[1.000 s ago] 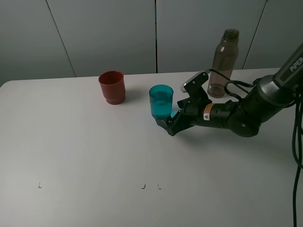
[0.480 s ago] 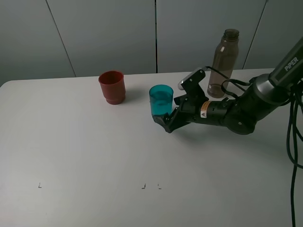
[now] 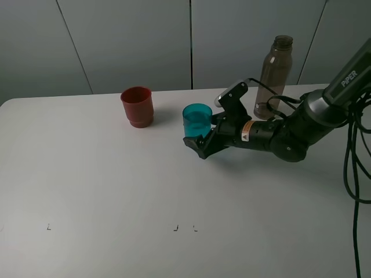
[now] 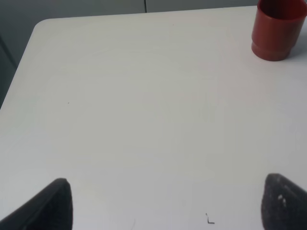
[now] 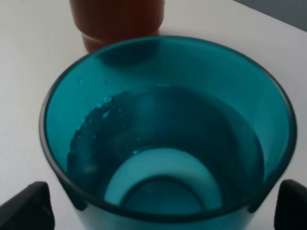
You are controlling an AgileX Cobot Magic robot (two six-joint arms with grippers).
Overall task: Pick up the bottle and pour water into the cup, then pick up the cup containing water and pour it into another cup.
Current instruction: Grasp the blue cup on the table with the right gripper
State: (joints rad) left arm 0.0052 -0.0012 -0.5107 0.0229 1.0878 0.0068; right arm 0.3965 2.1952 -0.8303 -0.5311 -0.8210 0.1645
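The teal cup (image 3: 197, 119) stands upright mid-table with water in it; it fills the right wrist view (image 5: 165, 139). My right gripper (image 3: 196, 143) is low on the table with its jaws spread either side of the cup's base; one fingertip (image 5: 24, 206) shows beside the cup wall. The red cup (image 3: 137, 106) stands upright to the left, just beyond the teal cup in the right wrist view (image 5: 115, 19) and also in the left wrist view (image 4: 278, 28). The bottle (image 3: 272, 78) stands upright, uncapped, behind the right arm. My left gripper (image 4: 168, 206) is open and empty over bare table.
The white table (image 3: 116, 191) has small pencil marks near its front (image 3: 184, 228). A grey panel wall (image 3: 133, 40) stands behind it. The right arm's cables (image 3: 353, 168) hang off the right side.
My right gripper has slid left and forward so that its fingers now reach around the teal cup's base. The cup, the bottle and the red cup have not moved.
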